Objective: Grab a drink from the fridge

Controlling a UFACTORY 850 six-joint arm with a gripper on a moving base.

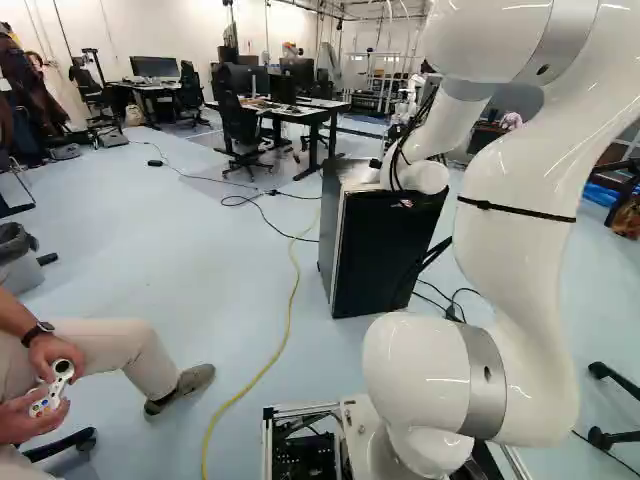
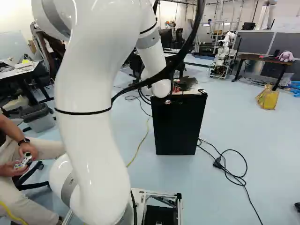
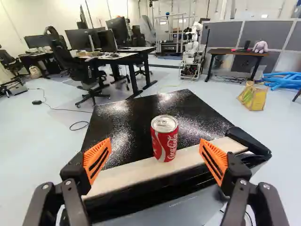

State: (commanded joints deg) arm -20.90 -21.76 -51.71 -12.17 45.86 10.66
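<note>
In the wrist view the gripper (image 3: 156,160) stands open, its orange pads wide apart with nothing held. A red drink can (image 3: 165,141) stands upright just ahead, roughly centred between the two fingers and not touched by either. It rests at the near edge of the black top of the fridge (image 3: 129,122), by a pale strip. The fridge (image 2: 177,126) shows its dark door, closed, in the right base view; the left base view has it beyond the arm. In both base views the arm's wrist reaches the fridge top and largely hides the gripper.
Cables (image 2: 234,177) lie on the floor beside the fridge. A seated person with a controller is at the left of both base views. Desks (image 1: 300,108) and chairs stand beyond. Another robot (image 3: 192,49) and a yellow bag (image 3: 254,96) are farther off.
</note>
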